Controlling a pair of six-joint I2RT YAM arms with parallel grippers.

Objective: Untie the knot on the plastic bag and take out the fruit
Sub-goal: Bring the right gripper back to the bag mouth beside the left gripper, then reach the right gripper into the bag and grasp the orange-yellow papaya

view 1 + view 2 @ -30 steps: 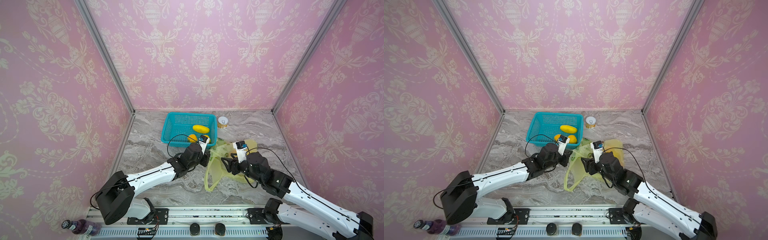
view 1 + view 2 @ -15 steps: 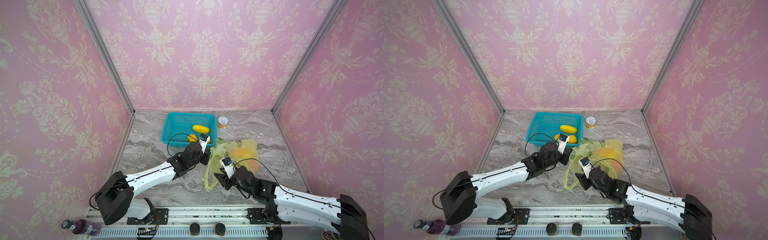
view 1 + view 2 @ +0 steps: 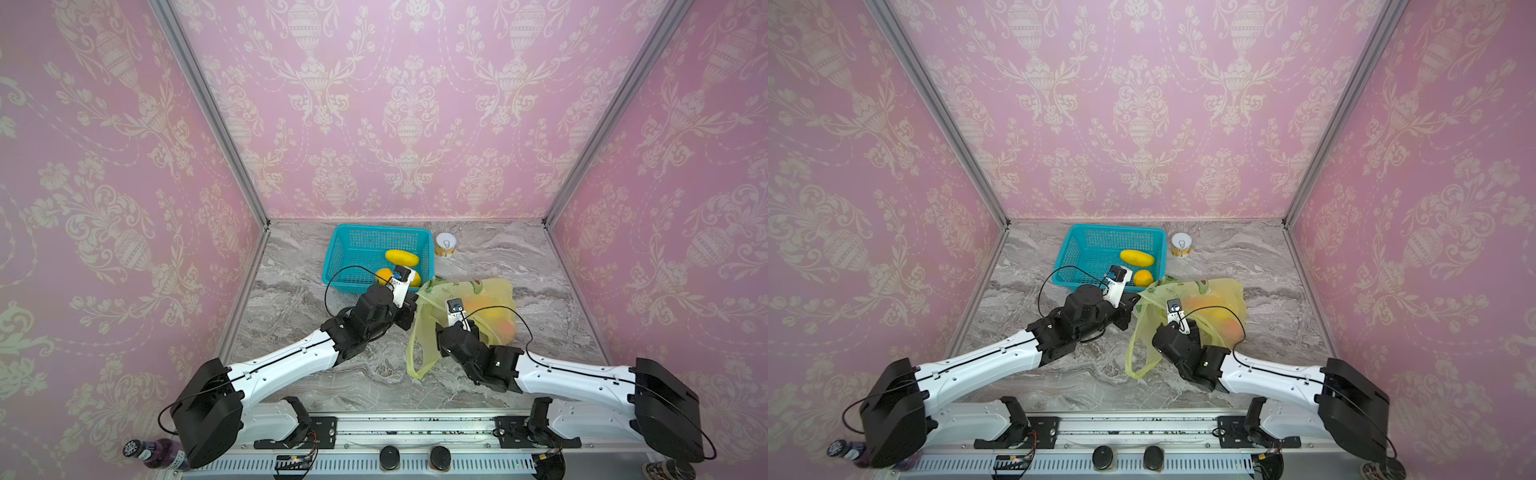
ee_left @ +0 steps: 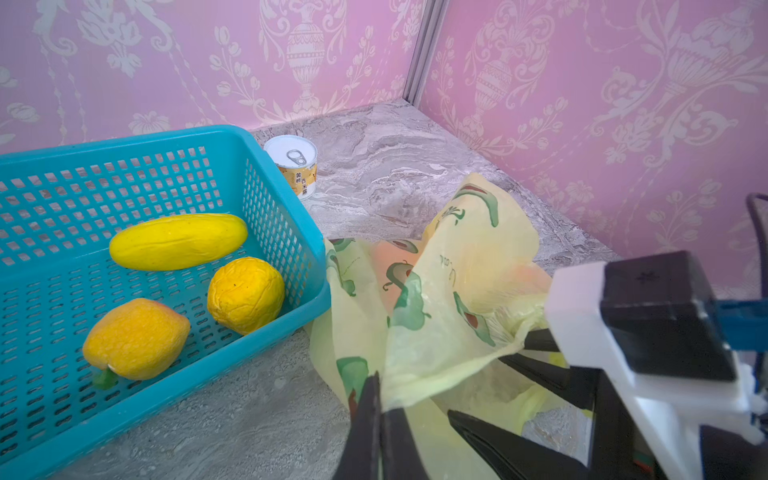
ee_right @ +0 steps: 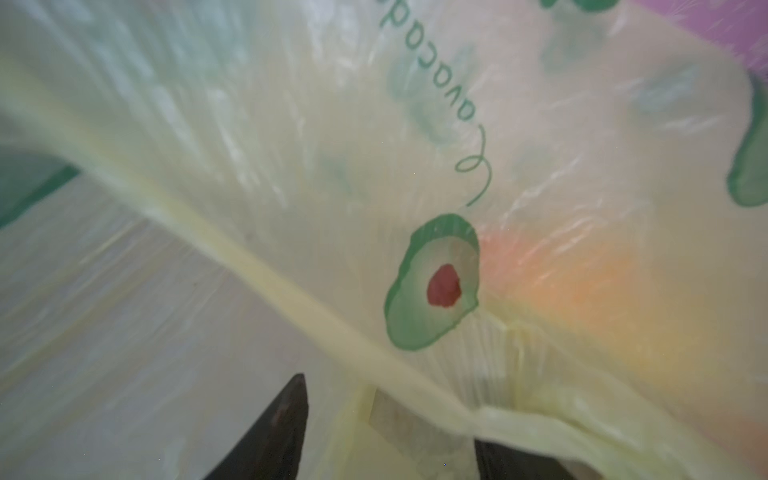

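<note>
The plastic bag [image 4: 457, 266] is thin translucent film, creased and slightly glossy. The basket [image 4: 286, 232] is smooth hard plastic mesh; the fruit [image 4: 245, 293] inside it looks matt and wrinkled. The can [image 4: 291, 153] beside the basket has a shiny metal lid.

At the back middle of the table [image 3: 540, 266], the basket [image 3: 337, 262], with three of the fruit [image 4: 178, 241] inside and the can [image 3: 446, 244] just beside its right wall. Against the basket's front right corner, the plastic bag [image 3: 494, 291], more of the fruit within toward its right side and one loop handle [image 3: 411, 365] trailing forward on the table. Left gripper [image 4: 380, 395] at the bag's left edge, right gripper [image 5: 388, 409] at its front, under the plastic.
</note>
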